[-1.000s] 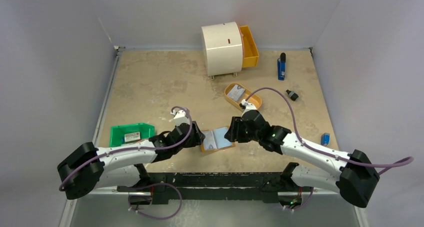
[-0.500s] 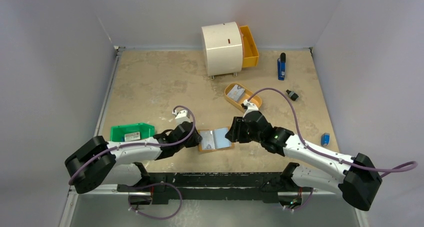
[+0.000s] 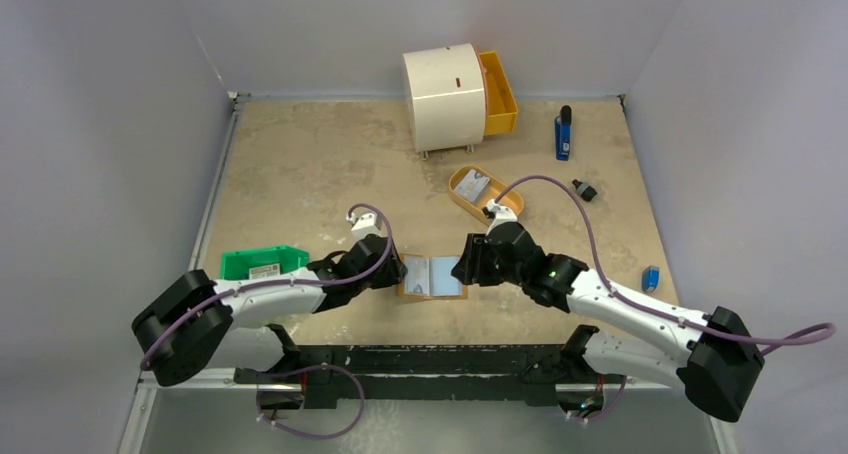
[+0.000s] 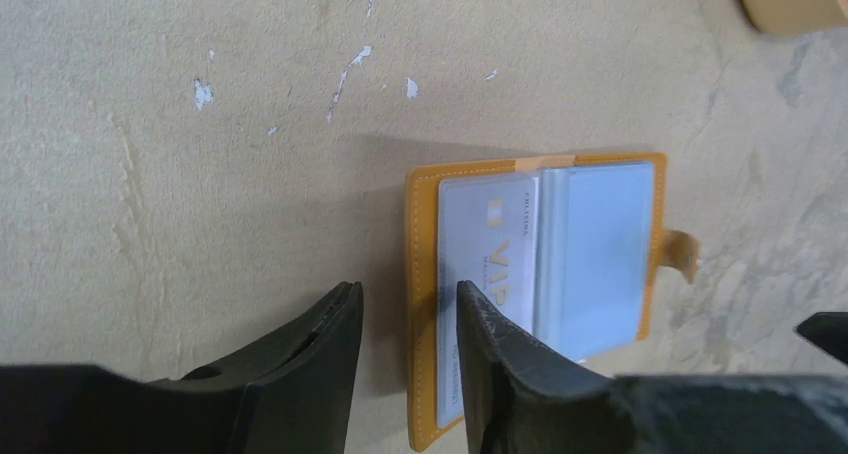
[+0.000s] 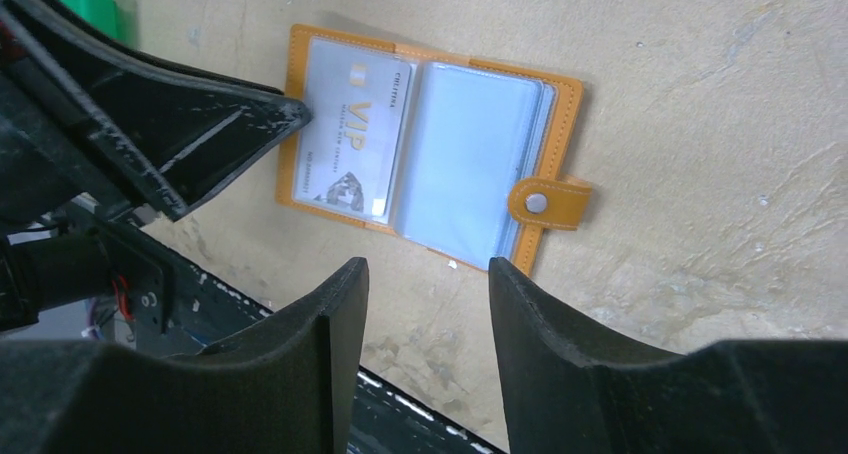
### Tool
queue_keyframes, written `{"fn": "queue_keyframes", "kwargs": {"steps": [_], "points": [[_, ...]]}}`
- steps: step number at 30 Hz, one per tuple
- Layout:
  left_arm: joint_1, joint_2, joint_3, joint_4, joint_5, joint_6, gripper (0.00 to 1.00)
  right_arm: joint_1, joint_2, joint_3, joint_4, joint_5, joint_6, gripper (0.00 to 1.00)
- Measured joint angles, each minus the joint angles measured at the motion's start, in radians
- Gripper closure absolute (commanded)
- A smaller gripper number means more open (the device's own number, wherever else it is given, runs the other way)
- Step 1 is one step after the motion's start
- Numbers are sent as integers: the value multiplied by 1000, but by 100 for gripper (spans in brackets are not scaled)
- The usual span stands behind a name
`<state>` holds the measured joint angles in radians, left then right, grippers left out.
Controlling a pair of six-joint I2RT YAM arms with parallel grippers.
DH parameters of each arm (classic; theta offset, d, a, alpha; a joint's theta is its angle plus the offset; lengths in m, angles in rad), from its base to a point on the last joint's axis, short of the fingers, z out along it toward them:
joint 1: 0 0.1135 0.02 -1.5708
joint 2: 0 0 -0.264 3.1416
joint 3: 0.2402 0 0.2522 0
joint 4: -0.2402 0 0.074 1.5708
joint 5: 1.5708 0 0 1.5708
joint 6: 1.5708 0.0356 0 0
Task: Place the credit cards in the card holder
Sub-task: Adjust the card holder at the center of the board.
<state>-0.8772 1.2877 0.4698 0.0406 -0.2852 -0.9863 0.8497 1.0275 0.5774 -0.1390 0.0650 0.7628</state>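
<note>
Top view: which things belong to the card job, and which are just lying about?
Job: card holder, VIP card in it, second card in tan tray.
Lying about: green bin, white drawer unit, blue pen, small black item, small blue item.

Overhead view faces down; both close wrist views share the card holder (image 5: 470, 164).

The credit card (image 5: 350, 139) in the card holder (image 5: 567, 124) reads "VIP" — large gold letters. Its smaller print — too fine to read.

Two credit cards (image 5: 352, 139) (image 3: 478, 186), one card holder (image 5: 470, 164), two grippers (image 4: 405, 309) (image 5: 425, 274).
</note>
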Motion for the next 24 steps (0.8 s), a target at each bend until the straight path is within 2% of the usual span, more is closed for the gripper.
{"fn": "queue_keyframes", "kwargs": {"steps": [3, 8, 13, 15, 20, 24], "points": [[0, -50, 6, -49, -8, 9, 34, 0, 0, 14, -31, 18, -16, 36], [0, -216, 48, -177, -61, 27, 27, -27, 2, 129, -109, 75, -32, 34], [0, -377, 98, -291, -139, 37, 26, -224, 48, 277, -79, 82, -2, 32], [0, -424, 105, -331, -173, 37, 27, -271, 71, 287, -59, 94, 17, 34], [0, -468, 105, -416, -214, 31, 29, -439, 216, 288, 23, 68, 98, 37], [0, -491, 92, -438, -217, 17, 29, -486, 344, 311, 63, 51, 127, 37]]}}
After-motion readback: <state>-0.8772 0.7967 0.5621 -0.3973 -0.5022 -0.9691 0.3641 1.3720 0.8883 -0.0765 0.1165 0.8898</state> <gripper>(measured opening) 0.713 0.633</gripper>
